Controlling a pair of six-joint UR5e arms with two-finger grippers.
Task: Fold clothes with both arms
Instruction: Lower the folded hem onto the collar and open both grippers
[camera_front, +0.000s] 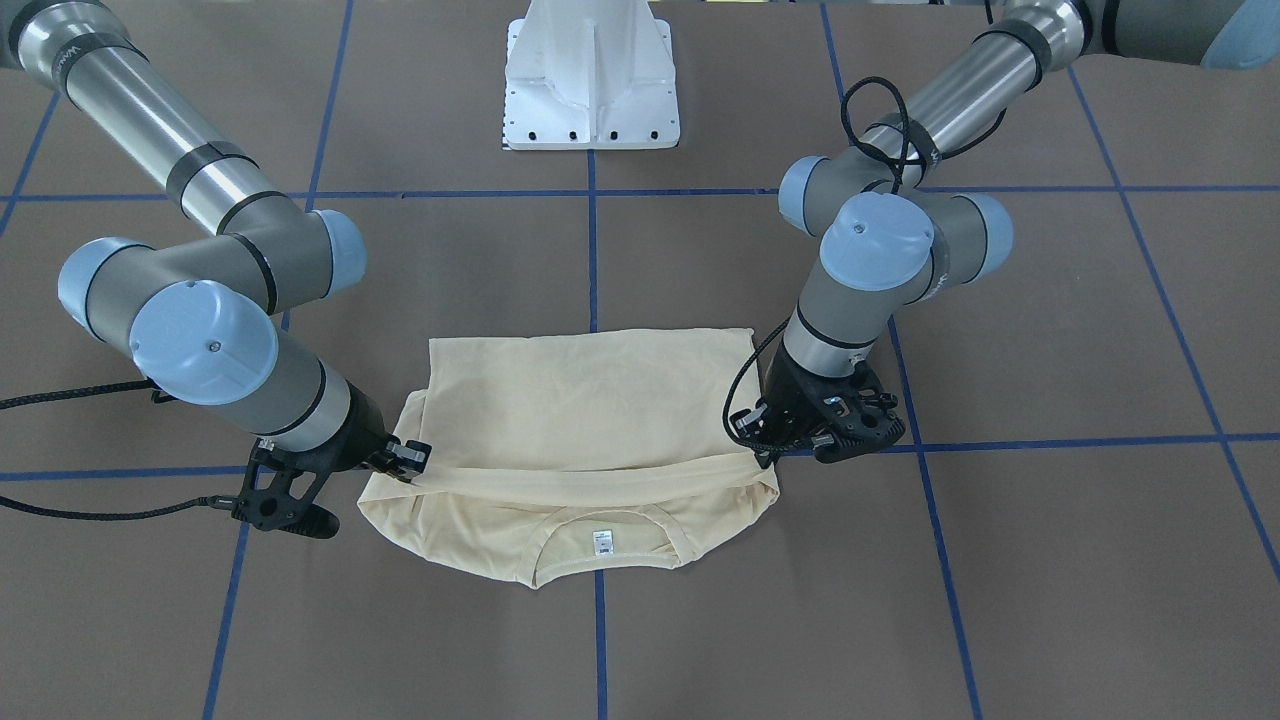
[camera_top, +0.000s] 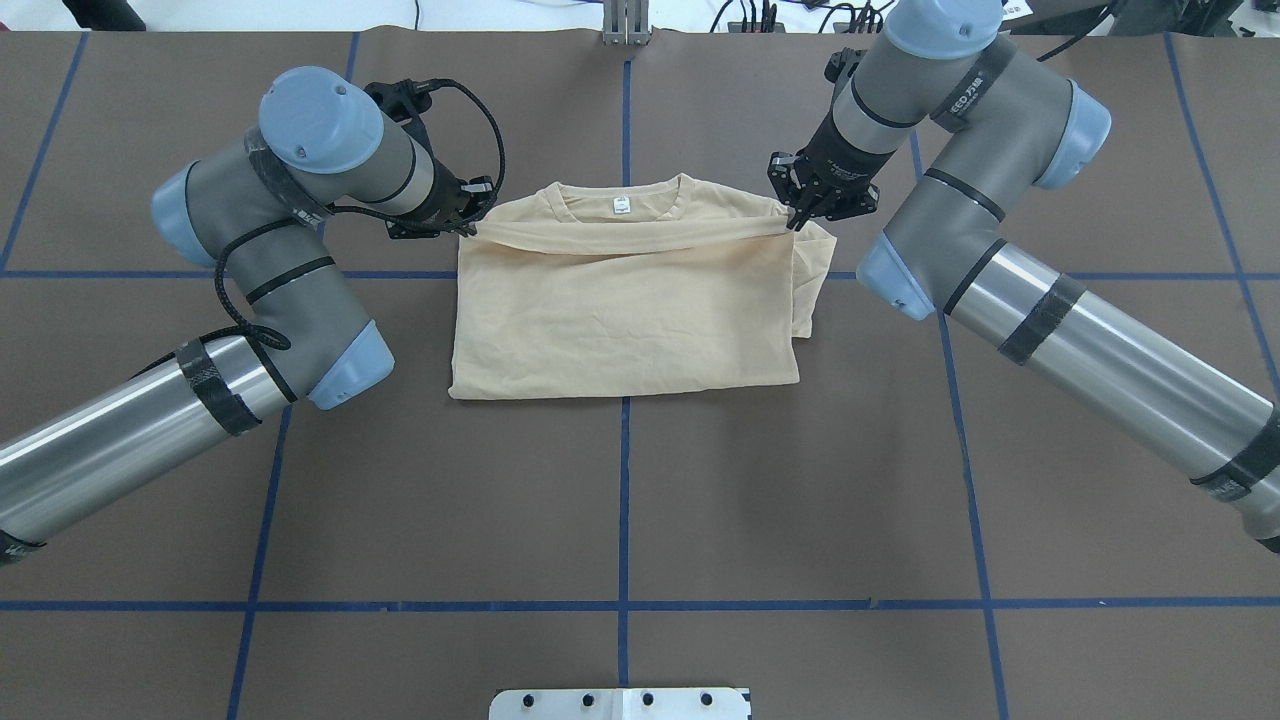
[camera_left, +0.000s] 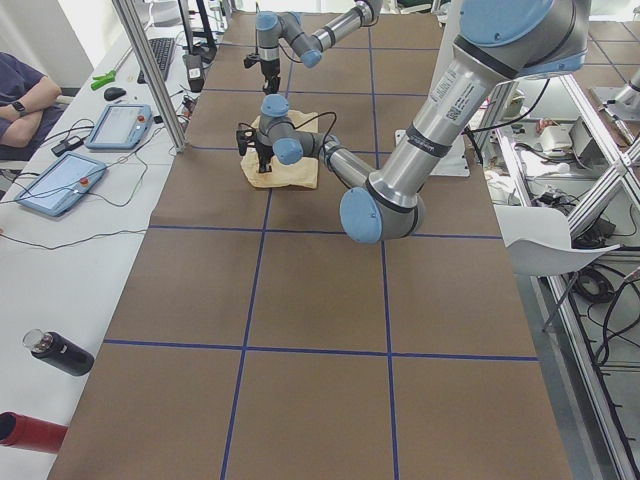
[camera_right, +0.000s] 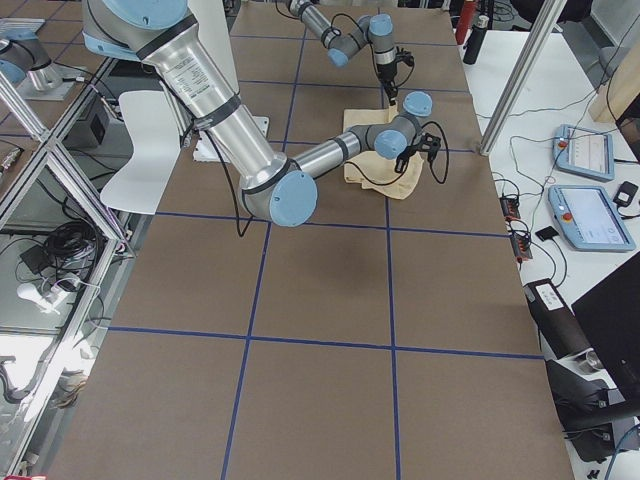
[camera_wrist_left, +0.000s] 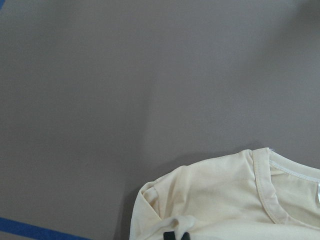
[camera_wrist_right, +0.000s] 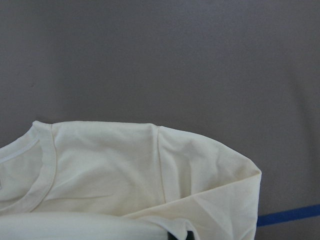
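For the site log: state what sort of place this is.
Probably a robotics lab workcell: left arm and right arm hold a T-shirt on a tape-gridded table, teach pendants lie on a side bench, and a person sits nearby.

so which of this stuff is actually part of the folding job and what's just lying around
Job: cream T-shirt, half folded; left gripper and right gripper, each pinching its folded edge.
Lying about: white pedestal base; teach pendant; black bottle; red cylinder.
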